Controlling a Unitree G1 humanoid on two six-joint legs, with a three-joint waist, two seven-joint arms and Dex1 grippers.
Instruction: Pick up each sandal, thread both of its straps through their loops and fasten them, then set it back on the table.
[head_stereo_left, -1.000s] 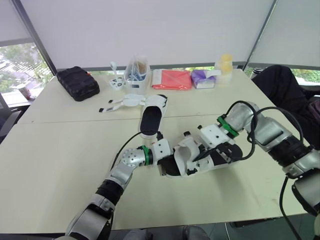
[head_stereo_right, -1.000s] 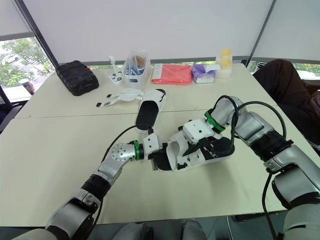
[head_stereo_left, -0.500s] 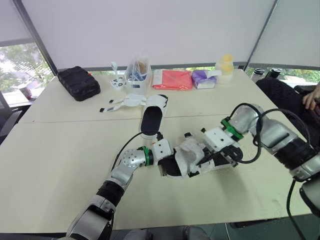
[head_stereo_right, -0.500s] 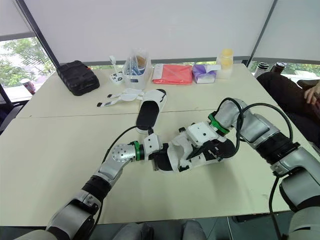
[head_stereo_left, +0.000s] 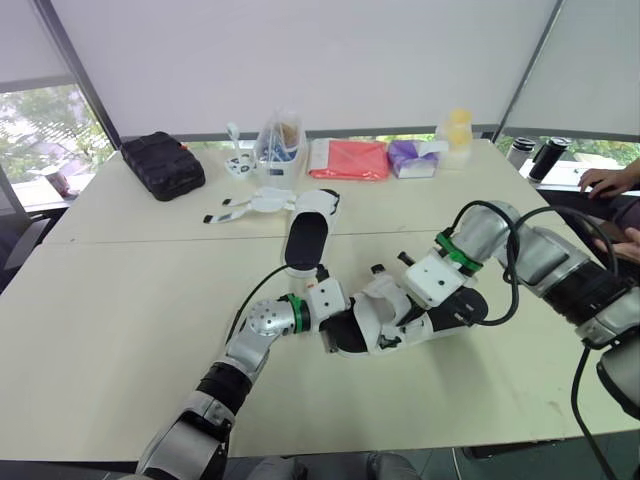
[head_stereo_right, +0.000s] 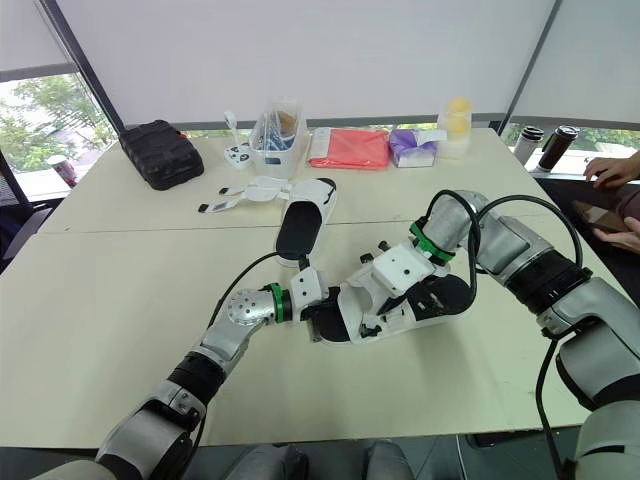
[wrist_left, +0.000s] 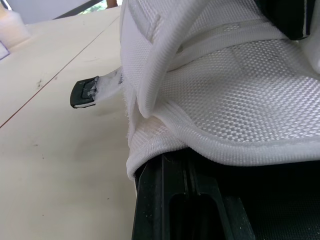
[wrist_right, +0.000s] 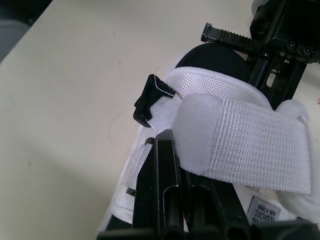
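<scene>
I find one white-strapped black-soled sandal (head_stereo_left: 375, 305) mid-fastening between left claw (head_stereo_left: 335, 335) and right claw (head_stereo_left: 398, 328) (grips: cannot tell), the second sandal (head_stereo_left: 305, 238) lying unfastened.

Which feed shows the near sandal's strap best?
Right wrist view: the strap lies folded across the sandal, fuzzy end facing the camera. Left wrist view shows white weave too close to follow; the eye views show it small.

Table (head_stereo_left: 120, 300) w/ black case (head_stereo_left: 163, 165), red pouch (head_stereo_left: 348, 158), tissue pk (head_stereo_left: 410, 158), far sandal (head_stereo_left: 308, 235).
</scene>
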